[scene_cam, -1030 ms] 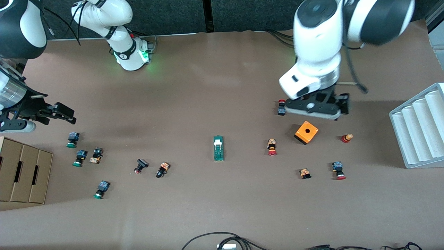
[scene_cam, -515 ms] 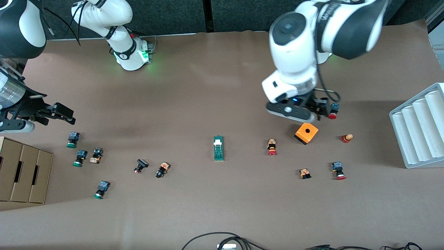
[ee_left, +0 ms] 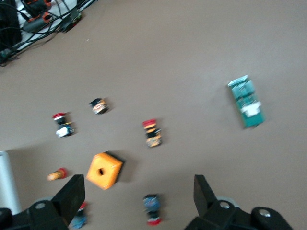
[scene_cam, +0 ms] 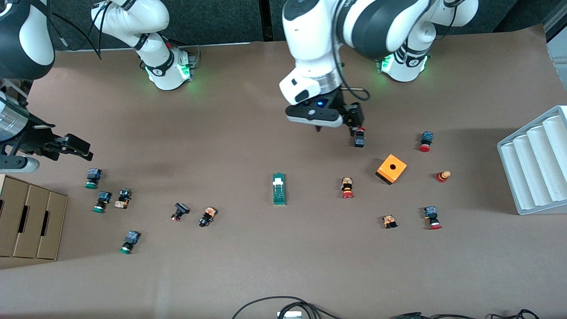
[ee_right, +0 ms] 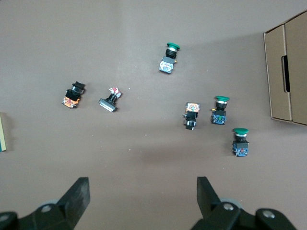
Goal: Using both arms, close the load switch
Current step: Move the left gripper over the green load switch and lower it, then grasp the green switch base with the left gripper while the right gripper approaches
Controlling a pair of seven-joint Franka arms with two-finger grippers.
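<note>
The load switch (scene_cam: 279, 189), a narrow dark-green block with a white tab, lies flat in the middle of the table; the left wrist view shows it too (ee_left: 246, 102). My left gripper (scene_cam: 336, 126) hangs open and empty in the air, over the table beside a red-capped push-button (scene_cam: 359, 137). In its own view the left gripper (ee_left: 138, 191) has nothing between its fingers. My right gripper (scene_cam: 82, 149) waits open at the right arm's end of the table, over bare table beside the green-capped buttons. In its wrist view the right gripper (ee_right: 141, 191) is empty.
An orange cube with a hole (scene_cam: 391, 169) and several red-capped buttons (scene_cam: 347, 187) lie toward the left arm's end. Green-capped buttons (scene_cam: 94, 177) lie toward the right arm's end. Cardboard boxes (scene_cam: 31, 221) and a white ribbed rack (scene_cam: 536, 161) stand at the table's two ends. Cables (scene_cam: 283, 308) lie at the near edge.
My left arm has swung from over the orange cube toward the middle of the table, uncovering the buttons there. The right gripper has hardly moved. Both stay open.
</note>
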